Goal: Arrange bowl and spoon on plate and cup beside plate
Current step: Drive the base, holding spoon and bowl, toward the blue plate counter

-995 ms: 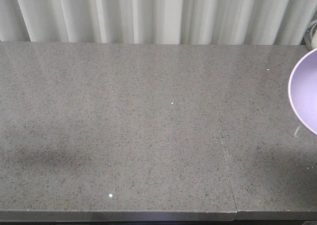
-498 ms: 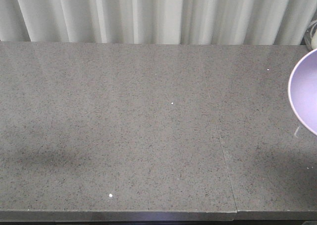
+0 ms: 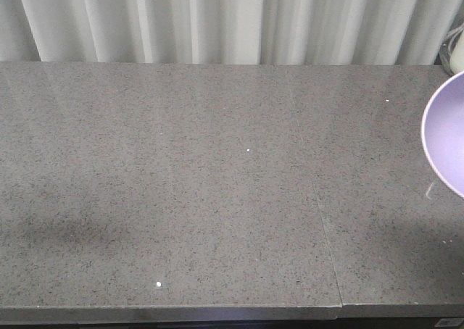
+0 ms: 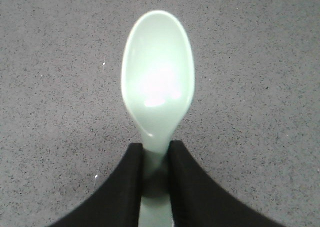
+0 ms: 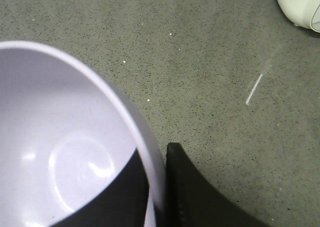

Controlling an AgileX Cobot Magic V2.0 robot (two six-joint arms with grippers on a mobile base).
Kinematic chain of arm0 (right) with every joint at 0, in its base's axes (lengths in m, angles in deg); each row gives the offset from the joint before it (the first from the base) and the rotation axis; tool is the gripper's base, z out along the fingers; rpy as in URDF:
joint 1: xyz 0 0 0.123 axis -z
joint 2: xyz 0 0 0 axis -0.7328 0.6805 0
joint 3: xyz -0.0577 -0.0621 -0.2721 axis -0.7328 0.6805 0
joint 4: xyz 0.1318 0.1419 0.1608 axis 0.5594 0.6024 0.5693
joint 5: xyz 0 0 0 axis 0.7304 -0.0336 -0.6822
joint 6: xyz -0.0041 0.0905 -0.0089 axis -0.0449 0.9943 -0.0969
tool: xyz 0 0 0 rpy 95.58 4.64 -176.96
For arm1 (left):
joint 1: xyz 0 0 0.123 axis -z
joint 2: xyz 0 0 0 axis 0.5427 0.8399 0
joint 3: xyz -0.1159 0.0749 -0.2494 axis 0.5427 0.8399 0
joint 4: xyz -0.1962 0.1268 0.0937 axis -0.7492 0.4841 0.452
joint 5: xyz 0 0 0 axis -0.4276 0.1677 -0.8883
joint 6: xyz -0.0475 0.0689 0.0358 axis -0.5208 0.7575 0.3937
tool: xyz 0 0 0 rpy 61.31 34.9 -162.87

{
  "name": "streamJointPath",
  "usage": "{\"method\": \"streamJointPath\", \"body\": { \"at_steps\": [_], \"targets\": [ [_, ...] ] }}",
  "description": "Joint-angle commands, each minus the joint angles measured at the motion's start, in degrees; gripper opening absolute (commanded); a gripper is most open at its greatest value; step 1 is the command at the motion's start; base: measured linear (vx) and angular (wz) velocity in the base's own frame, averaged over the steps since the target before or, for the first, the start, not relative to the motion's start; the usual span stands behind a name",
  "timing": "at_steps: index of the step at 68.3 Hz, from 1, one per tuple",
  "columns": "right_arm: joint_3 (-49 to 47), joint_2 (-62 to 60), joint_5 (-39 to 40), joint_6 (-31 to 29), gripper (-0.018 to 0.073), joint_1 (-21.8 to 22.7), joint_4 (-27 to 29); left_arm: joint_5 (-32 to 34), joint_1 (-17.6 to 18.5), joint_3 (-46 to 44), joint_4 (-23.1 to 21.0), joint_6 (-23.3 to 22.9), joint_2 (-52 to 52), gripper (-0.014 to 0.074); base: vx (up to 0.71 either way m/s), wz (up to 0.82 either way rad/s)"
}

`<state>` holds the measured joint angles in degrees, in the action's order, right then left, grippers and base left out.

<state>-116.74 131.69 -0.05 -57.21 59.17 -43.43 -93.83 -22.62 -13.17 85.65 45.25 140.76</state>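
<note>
In the left wrist view my left gripper (image 4: 156, 149) is shut on the neck of the pale mint-green spoon (image 4: 157, 77). The spoon's bowl points away, face up, above the speckled grey table (image 4: 260, 87). My right gripper (image 5: 155, 162) is shut on the wall of the lavender bowl (image 5: 60, 137), one finger inside and one outside the rim. The front view shows only part of this bowl (image 3: 449, 133), at the right edge and tilted so its inside faces the camera. The plate and the cup are out of view. Neither gripper shows in the front view.
The grey stone table (image 3: 217, 184) has a seam (image 3: 326, 235) running front to back right of centre. White curtains (image 3: 217, 17) hang behind it. A white rounded object (image 5: 300, 4) sits on the table beyond the bowl, also at the far right corner (image 3: 457, 50).
The front view has shifted slightly, the table's marks sliding a little left. The bowl stays at the right edge.
</note>
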Motion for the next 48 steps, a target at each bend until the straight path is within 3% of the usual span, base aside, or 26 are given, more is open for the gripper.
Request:
{"method": "streamJointPath", "body": {
  "at_steps": [1,24,48],
  "targets": [
    [-1.44,-0.25,3.74,-0.47,-0.0006,0.16,0.46,2.54,0.3,-1.47,-0.21,-0.18,-1.36,-0.0006,-0.01,-0.06],
    [-1.44,-0.25,3.74,-0.47,-0.0006,0.16,0.46,2.54,0.3,-1.47,-0.21,-0.18,-1.36,-0.0006,-0.03,-0.15],
    [-1.44,-0.25,3.74,-0.47,-0.0006,0.16,0.46,2.54,0.3,-1.47,-0.21,-0.18,-1.36,-0.0006,-0.04,-0.36]
  ]
}}
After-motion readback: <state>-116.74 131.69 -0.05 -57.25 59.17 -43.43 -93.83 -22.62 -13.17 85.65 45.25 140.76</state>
